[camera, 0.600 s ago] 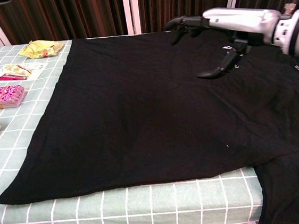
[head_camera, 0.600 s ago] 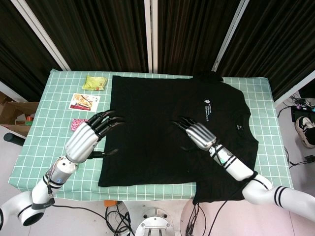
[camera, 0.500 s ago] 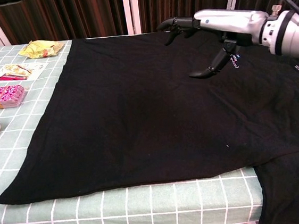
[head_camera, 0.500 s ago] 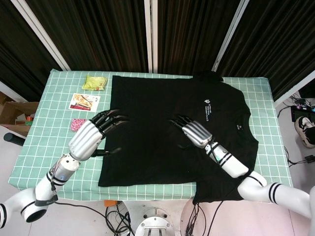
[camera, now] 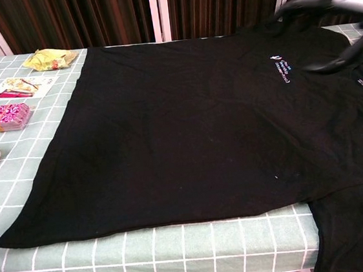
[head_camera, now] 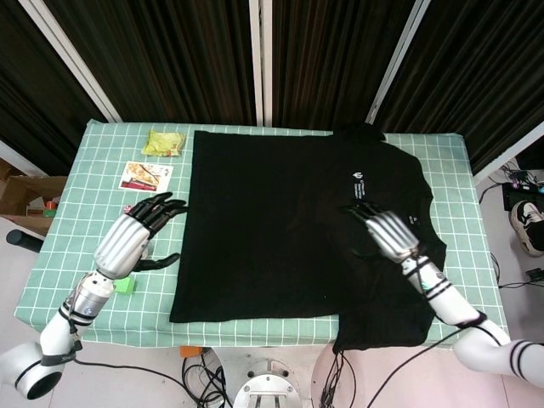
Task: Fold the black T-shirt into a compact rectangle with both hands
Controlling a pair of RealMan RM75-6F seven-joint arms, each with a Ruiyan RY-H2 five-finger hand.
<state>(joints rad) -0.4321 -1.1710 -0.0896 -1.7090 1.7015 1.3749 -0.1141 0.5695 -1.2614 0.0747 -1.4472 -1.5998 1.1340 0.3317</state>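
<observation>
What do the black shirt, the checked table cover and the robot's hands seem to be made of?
The black T-shirt looks like soft matte knit, probably cotton: it lies limp with shallow wrinkles. The table cover seems a thin, smooth green fabric with a white grid. The left hand and right hand look like silvery metal or plastic shells, glossy, with dark fingers.

Table (head_camera: 76, 255): covered in a green cloth with a white grid, set square to the far wall.
Curtains (head_camera: 170, 59): dark, pleated, filling the far side behind the table.
Posts (head_camera: 259, 59): white bars crossing the curtains, one upright at the middle, others slanted to left and right.
Floor (head_camera: 501, 246): pale, seen at the right.
Cables (head_camera: 520, 183): black, lying on the floor at the far right.
Box (head_camera: 25, 197): brown cardboard, left of the table.
Light: even, no strong shadows.
</observation>
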